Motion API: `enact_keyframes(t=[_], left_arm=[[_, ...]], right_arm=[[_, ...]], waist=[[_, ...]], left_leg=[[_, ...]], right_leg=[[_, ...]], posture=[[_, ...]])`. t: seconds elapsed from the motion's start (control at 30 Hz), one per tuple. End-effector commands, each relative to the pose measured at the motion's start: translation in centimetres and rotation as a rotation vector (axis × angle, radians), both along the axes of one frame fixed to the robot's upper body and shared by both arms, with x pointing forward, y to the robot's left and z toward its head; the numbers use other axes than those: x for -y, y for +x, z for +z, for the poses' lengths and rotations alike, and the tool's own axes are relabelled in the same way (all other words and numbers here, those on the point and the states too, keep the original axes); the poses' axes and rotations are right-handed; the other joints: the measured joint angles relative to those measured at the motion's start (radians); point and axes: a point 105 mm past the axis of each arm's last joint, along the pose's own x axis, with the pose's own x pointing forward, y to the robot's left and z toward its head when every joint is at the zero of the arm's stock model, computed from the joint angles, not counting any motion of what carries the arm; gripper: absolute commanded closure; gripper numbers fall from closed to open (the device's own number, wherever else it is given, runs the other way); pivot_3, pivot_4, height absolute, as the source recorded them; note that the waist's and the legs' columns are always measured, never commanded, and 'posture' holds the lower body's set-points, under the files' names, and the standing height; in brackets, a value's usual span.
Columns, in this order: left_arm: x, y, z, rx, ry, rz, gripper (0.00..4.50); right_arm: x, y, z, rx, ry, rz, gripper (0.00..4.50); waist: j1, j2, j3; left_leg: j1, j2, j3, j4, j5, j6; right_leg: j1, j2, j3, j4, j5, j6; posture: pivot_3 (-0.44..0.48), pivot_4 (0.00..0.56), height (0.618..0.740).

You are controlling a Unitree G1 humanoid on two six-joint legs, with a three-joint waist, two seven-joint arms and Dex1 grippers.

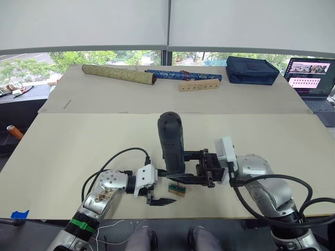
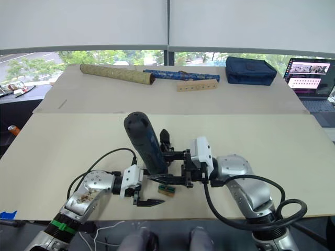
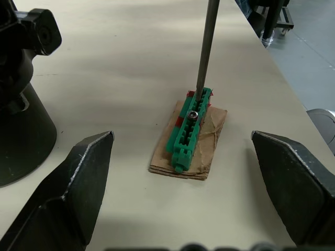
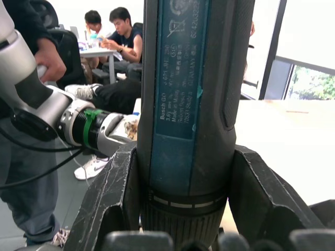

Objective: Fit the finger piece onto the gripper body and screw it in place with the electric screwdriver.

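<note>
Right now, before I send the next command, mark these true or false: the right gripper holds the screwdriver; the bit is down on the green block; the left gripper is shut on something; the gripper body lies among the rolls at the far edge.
1. The right gripper holds the electric screwdriver. True.
2. Its bit meets the green block. True.
3. The left gripper is shut on something. False: it is open, with the block between its fingers.
4. The gripper body lies among the far rolls. False: it stands beside the block.
</note>
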Motion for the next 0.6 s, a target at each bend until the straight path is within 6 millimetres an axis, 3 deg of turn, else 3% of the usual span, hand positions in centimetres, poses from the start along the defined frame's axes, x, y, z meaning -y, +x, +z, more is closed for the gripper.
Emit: enact_keyframes(t=[0.03,0.6], left_arm=[[-0.2,-0.9,-2.5,-0.095,0.057,-0.001,0.05],[-0.3,-1.0,-2.6,-0.098,0.059,0.0,0.05]], right_arm=[[-0.2,-0.9,2.1,0.082,0.068,0.028,2.57],[-0.2,-0.6,1.0,0.074,0.056,0.012,2.57]], waist=[[0.0,0.0,0.0],[0.0,0.0,0.0]], left_leg=[[0.0,0.0,0.0,0.0,0.0,0.0],[0.0,0.0,0.0,0.0,0.0,0.0]], right_leg=[[0.0,0.0,0.0,0.0,0.0,0.0],[0.0,0.0,0.0,0.0,0.0,0.0]], posture=[[0.0,0.15,0.74],[0.0,0.15,0.74]])
